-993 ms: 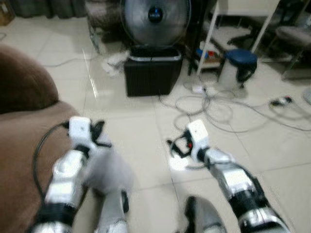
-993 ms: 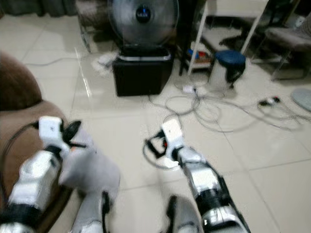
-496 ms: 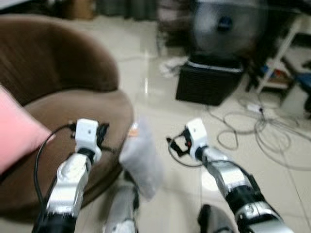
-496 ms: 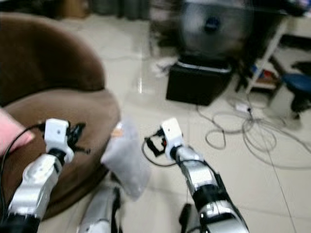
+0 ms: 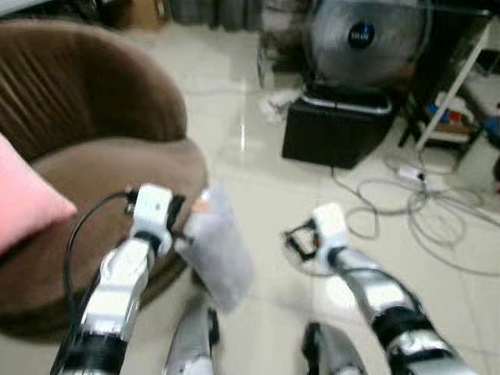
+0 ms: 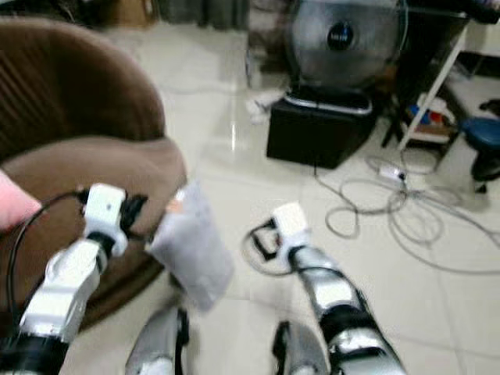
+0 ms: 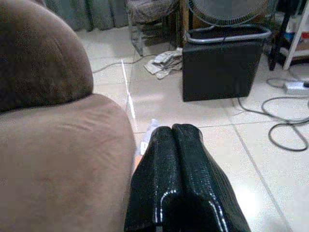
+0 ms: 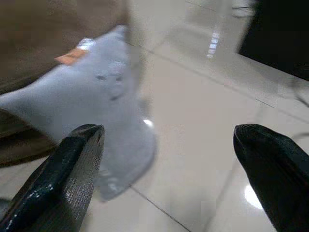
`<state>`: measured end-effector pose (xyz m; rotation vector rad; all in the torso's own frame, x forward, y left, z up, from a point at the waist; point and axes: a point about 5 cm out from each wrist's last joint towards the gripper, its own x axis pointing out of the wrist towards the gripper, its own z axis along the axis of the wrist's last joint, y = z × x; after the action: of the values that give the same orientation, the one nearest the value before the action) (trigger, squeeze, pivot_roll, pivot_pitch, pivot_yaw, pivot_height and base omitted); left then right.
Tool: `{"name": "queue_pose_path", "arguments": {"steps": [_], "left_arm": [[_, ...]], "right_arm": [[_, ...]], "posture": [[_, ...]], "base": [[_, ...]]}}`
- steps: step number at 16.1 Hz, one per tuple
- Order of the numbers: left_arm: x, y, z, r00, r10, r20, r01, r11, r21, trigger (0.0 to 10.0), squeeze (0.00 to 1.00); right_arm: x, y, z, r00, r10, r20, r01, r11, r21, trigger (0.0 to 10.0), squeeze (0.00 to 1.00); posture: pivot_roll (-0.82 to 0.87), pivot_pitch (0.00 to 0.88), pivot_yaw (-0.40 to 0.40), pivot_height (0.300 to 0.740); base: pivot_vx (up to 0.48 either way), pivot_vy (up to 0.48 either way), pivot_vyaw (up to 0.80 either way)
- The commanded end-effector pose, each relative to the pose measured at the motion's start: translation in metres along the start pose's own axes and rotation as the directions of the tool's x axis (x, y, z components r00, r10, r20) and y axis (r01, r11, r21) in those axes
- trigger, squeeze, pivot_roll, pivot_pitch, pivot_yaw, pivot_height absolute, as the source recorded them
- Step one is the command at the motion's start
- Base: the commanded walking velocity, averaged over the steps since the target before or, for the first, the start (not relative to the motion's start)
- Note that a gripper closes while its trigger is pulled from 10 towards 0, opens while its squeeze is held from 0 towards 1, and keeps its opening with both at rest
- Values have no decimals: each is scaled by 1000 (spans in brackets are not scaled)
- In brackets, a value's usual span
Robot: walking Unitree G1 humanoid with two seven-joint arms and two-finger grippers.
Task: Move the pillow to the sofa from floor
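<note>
A grey pillow point(image 5: 219, 251) with an orange tag hangs off the floor beside the front edge of the brown sofa point(image 5: 101, 168). My left gripper point(image 5: 180, 225) is shut on its upper corner. In the left wrist view the two black fingers point(image 7: 175, 145) are pressed together, and a bit of the pillow point(image 7: 150, 126) shows past their tips. My right gripper point(image 8: 169, 134) is open and holds nothing. It is a short way to the right of the pillow point(image 8: 104, 101), over the tiled floor.
A pink cushion point(image 5: 23, 205) lies on the sofa seat at the left. A big fan point(image 5: 363, 37) stands behind a black box point(image 5: 336, 134) ahead. Loose cables point(image 5: 422, 219) lie on the floor at the right. A white rack leg point(image 5: 453, 78) is at the far right.
The view has swung left from the fan toward the sofa. The pillow has stayed hanging from my left gripper and is now next to the seat edge. My right gripper has stayed open.
</note>
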<state>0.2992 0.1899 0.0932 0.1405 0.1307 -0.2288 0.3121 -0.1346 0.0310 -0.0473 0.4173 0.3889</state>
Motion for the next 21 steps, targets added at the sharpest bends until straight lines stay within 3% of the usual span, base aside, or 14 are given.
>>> {"name": "queue_pose_path", "arguments": {"steps": [1,2,3,4,10,14,17,19,20,21], "left_arm": [[0,6,-1,1000,22,-12,-23,998,-53,10000,400],[0,6,1,1000,8,-1,-8,997,-78,10000,1000],[0,5,2,1000,-12,4,12,997,-76,10000,1000],[2,3,4,999,-44,17,45,996,-73,10000,1000],[0,2,2,997,-72,6,72,994,-78,10000,1000],[-10,4,-8,998,-61,-25,59,995,-83,10000,1000],[-9,0,2,999,-46,23,48,994,-97,10000,1000],[-16,-2,5,998,-17,61,23,995,-94,10000,1000],[-18,-2,4,999,-7,50,9,998,-57,10000,0],[-17,0,4,999,-9,35,9,1000,-7,10000,0]], "right_arm": [[1,2,-2,1000,-24,0,24,1000,17,10000,0],[0,0,-3,999,-43,9,43,998,37,10000,0],[-2,-2,-2,998,-54,28,53,997,49,10000,918],[-5,-6,-2,996,-76,53,71,994,83,10000,1000],[-11,-5,-1,991,-79,108,65,990,128,10000,1000],[-11,11,0,987,-42,153,21,990,140,10000,1000],[-6,15,8,989,2,149,-15,996,87,10000,1000],[0,14,10,994,-22,103,19,1000,22,10000,1000],[1,15,8,996,-14,91,13,1000,7,10000,0],[2,17,8,996,-5,88,6,1000,-4,10000,0]], "posture": [[132,0,12,586],[116,0,31,586],[116,0,31,586],[104,0,42,586],[107,0,42,586],[167,0,28,586],[249,0,-40,586],[290,0,-65,586],[316,0,-78,586],[334,0,-86,586]], "base": [[0,0,0],[0,0,0],[0,0,0],[0,0,0],[0,0,0],[0,0,0],[0,0,0],[0,0,0],[0,0,0],[0,0,0]]}}
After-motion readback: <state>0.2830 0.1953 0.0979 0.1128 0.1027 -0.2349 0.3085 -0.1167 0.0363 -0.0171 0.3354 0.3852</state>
